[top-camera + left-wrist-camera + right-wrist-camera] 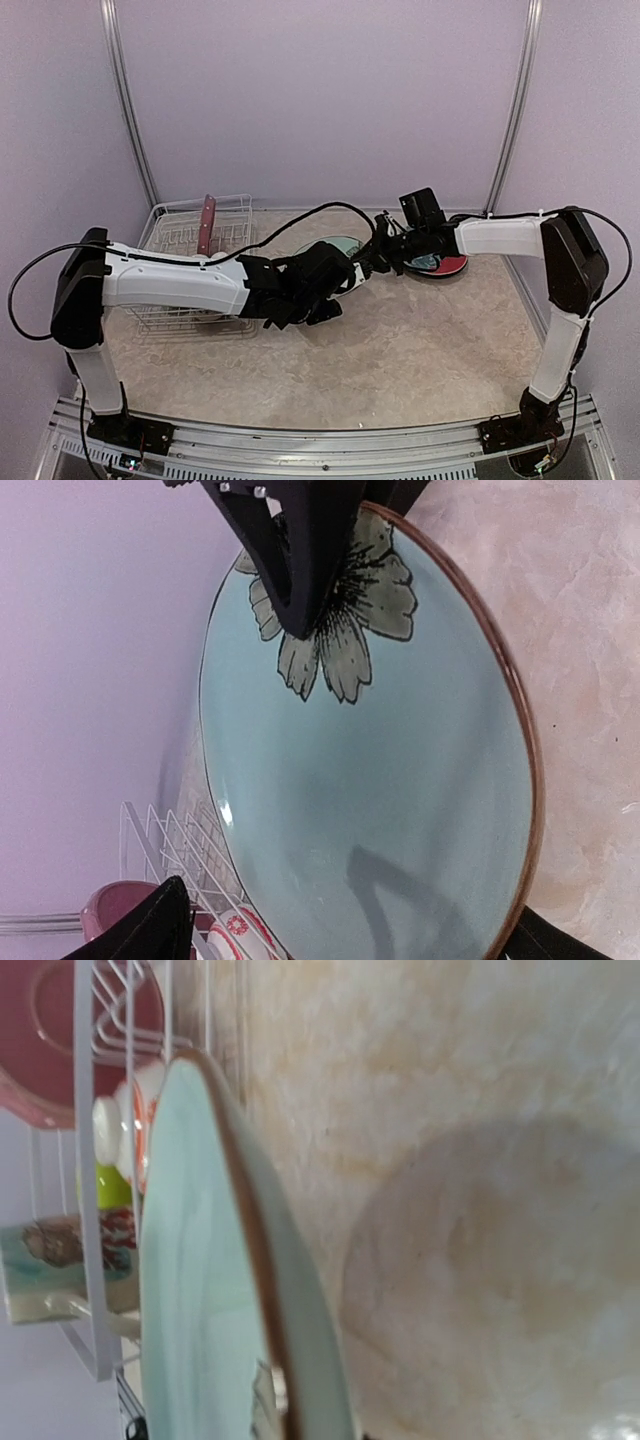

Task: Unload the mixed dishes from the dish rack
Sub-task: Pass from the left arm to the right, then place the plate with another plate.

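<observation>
One teal flower plate (380, 810) clamped in right tool (378, 254), left tool (338, 282) apart

We see a pale teal plate (400, 780) — brown-rimmed, with a grey-green, black-outlined flower. The rack (180, 238) is white wire.

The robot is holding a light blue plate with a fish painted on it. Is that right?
Not quite. The painting is a flower, not a fish. The left wrist view shows its petals and dark middle near the rim of the plate. The rest is right: the plate is light blue and the robot is holding it.
</observation>
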